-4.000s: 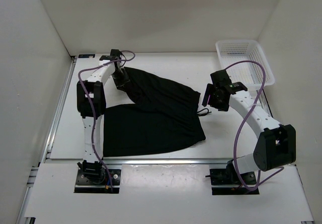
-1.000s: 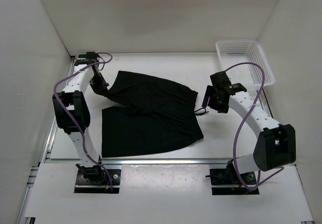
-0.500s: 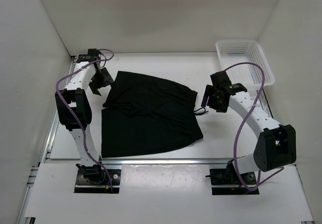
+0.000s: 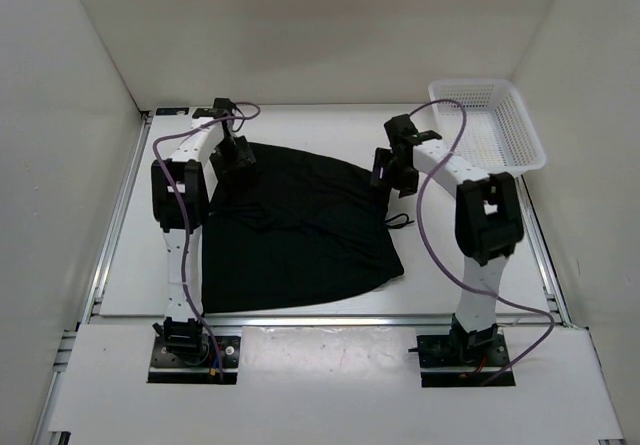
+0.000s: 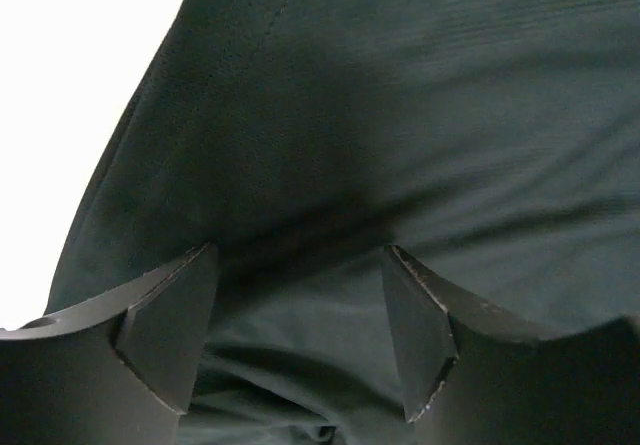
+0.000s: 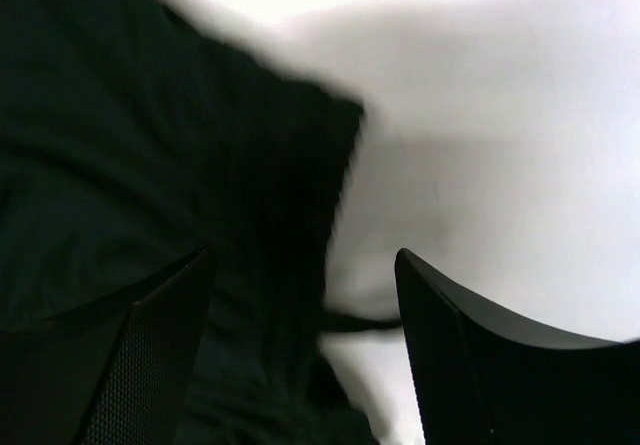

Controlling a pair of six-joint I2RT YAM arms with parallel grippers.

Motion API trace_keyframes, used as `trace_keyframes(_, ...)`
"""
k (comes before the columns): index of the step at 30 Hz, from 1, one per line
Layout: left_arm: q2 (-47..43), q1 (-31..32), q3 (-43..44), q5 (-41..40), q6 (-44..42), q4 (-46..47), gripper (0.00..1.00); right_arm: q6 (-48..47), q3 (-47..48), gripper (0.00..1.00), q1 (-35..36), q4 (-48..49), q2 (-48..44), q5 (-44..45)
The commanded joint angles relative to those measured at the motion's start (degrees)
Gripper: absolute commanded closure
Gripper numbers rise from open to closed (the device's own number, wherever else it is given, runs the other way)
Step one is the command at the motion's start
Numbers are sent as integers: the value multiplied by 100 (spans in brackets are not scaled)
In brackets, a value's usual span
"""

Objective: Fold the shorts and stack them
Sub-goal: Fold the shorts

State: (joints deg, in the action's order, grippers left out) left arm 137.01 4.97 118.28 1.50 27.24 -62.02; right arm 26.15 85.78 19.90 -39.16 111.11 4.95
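Observation:
The black shorts [image 4: 300,227] lie flat on the white table, one part folded over another, with the drawstring [image 4: 402,220] trailing off their right edge. My left gripper [image 4: 232,158] hovers open over the shorts' far left corner. In the left wrist view the dark fabric [image 5: 380,115] fills most of the frame and nothing sits between the open left gripper [image 5: 300,330]. My right gripper [image 4: 388,173] stands open above the shorts' far right corner. In the right wrist view the right gripper [image 6: 305,350] straddles the shorts' edge [image 6: 200,165] and the drawstring [image 6: 362,320].
A white mesh basket [image 4: 488,125] stands at the back right corner of the table. White walls close in the left, back and right sides. Bare table [image 4: 460,255] shows to the right of the shorts.
The left gripper opened, let go of the shorts' left corner and moved right over the fabric. The right arm swung left and farther back to the shorts' right corner.

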Motion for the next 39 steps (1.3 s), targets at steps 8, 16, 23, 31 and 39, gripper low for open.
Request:
trace_keyframes(8,431,-31,697,202,-220,-223,25,-645,1661,35,-48,-224,1536,797)
trace_keyframes(16,537,-84,749,263,-272,-223,25,-805,1662,82,-100,-101,1730,999)
trace_keyframes(23,1046,-137,1837,429,-378,-161,25,-611,2607,100,-328,-266,2054,1393)
trace_keyframes(31,1847,-259,3262,1282,-115,250,25,-584,4078,53,-522,-655,2776,905)
trace_keyframes(39,601,-418,3289,1345,0,480,0,-594,3096,16,-470,-75,1310,420)
